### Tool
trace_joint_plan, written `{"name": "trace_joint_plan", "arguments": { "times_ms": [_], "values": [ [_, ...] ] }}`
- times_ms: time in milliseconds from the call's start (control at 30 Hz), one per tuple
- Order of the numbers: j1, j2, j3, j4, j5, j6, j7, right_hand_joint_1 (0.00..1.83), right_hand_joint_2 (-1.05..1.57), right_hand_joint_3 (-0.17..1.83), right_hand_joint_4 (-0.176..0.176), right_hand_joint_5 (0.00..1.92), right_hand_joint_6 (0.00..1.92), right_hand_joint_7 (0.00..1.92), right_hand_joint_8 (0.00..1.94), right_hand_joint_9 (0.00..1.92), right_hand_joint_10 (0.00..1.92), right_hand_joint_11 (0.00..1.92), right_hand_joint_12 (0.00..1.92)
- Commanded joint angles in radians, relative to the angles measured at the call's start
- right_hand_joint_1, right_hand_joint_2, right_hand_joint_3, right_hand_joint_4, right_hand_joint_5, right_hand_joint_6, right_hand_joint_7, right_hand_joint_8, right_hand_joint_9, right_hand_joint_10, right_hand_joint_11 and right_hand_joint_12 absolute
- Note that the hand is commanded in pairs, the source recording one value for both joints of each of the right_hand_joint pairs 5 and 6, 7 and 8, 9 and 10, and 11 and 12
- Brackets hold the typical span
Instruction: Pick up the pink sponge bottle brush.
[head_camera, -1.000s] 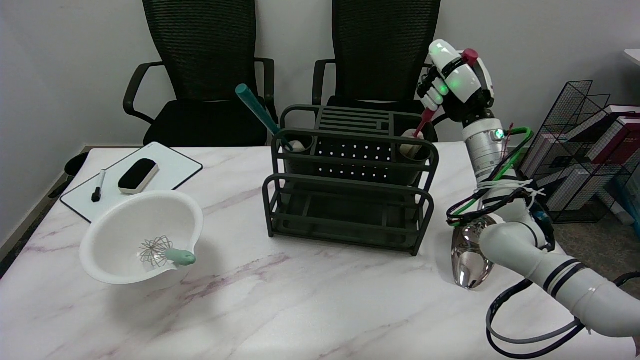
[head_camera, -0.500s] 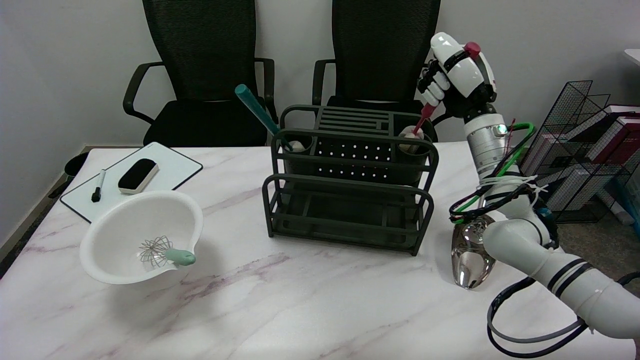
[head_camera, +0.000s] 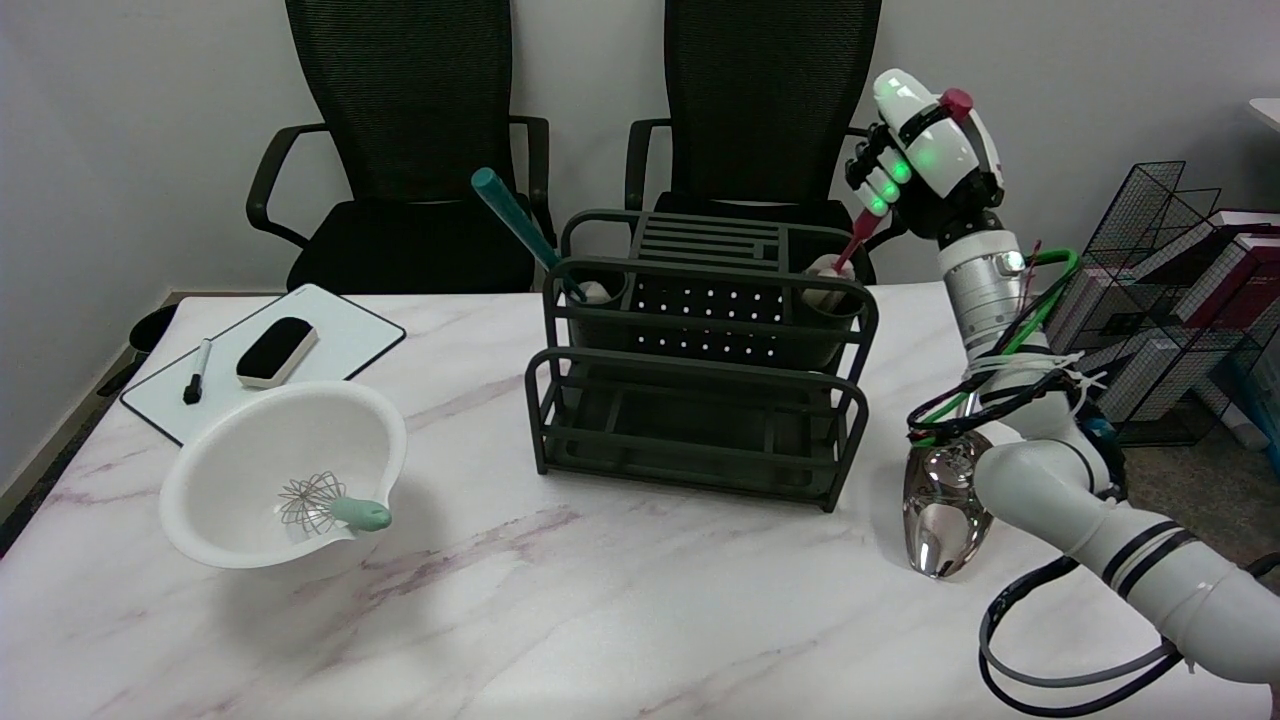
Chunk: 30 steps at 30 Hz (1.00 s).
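Observation:
The pink sponge bottle brush (head_camera: 853, 241) has a thin red-pink handle and a pale sponge head. The sponge head sits at the mouth of the right cup of the dark rack (head_camera: 700, 350). My right hand (head_camera: 925, 160) is raised above and to the right of that cup and grips the upper part of the handle. The handle's red end knob pokes out above the hand. The stick slants down to the left from the hand to the sponge. How much of the sponge is still inside the cup is hidden by the rim.
A teal-handled brush (head_camera: 520, 232) leans in the rack's left cup. A white bowl (head_camera: 285, 475) with a whisk (head_camera: 330, 505) sits front left, a whiteboard (head_camera: 270, 355) with eraser and marker behind it. A shiny metal object (head_camera: 940, 510) stands at right. Two black chairs stand behind the table.
My right hand has moved up and to the right with the brush handle in its grip. The sponge head has risen at the cup's mouth.

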Motion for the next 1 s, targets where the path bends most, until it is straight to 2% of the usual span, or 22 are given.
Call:
{"name": "trace_joint_plan", "arguments": {
  "times_ms": [33,300,1000],
  "values": [
    [-0.005,-0.001,0.023,-0.075,0.001,-0.011,-0.003,0.88,1.57,0.58,0.0,1.92,1.92,1.92,1.92,1.92,1.92,1.92,1.92],
    [0.005,0.001,0.052,-0.111,-0.004,-0.012,-0.003,0.91,1.57,0.57,0.0,1.92,1.92,1.92,1.92,1.92,1.92,1.92,1.92],
    [0.039,0.004,0.033,0.012,-0.012,-0.012,0.011,0.94,1.57,0.55,0.0,1.92,1.92,1.92,1.92,1.92,1.92,1.92,1.92]
  ]
}}
